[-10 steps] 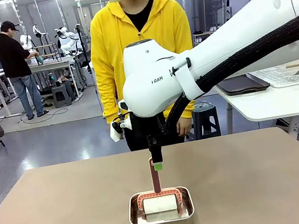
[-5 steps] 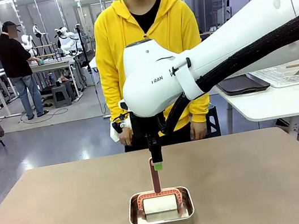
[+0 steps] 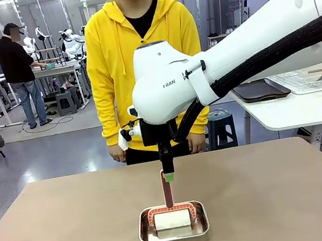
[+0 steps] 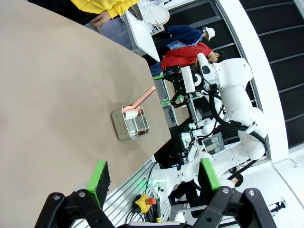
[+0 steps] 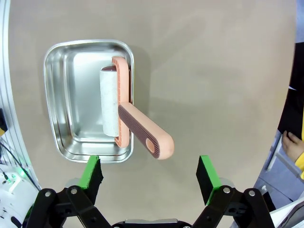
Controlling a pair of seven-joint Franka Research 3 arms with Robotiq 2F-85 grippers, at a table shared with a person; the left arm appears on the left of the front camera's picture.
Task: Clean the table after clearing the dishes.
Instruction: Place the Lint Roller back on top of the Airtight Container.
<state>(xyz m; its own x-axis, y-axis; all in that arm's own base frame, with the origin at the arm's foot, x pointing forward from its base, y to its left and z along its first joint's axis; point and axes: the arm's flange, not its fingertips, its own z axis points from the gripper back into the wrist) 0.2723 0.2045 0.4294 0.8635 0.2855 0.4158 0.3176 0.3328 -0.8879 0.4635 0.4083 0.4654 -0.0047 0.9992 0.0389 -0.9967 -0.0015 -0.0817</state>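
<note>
Right gripper (image 5: 149, 178) lined up over the roller (image 5: 124, 113)!
Jaws apart, empty, above the handle sloping out of the pan (image 5: 59, 107) near the table's (image 3: 63, 236) edge; left gripper (image 4: 154, 176) open too. Next: rise, leave roller in pan.

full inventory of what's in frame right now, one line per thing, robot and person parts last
table: one, matte tan-brown, fills the foreground between robot and person.
steel pan: one, silver, rectangular, on the table near the robot's edge, about centre.
roller: one, white roll in a pink frame, lying in the steel pan with its pink handle sticking up over the far rim.
side table: one, white, behind the main table to the right, carrying a dark tray and a wire rack.
right pincer: one, black with green pads, open, poised above the roller handle, not touching it.
left pincer: one, black with green pads, open, off the table's side.
person: one, yellow hoodie, standing at the far edge, arms down.
</note>
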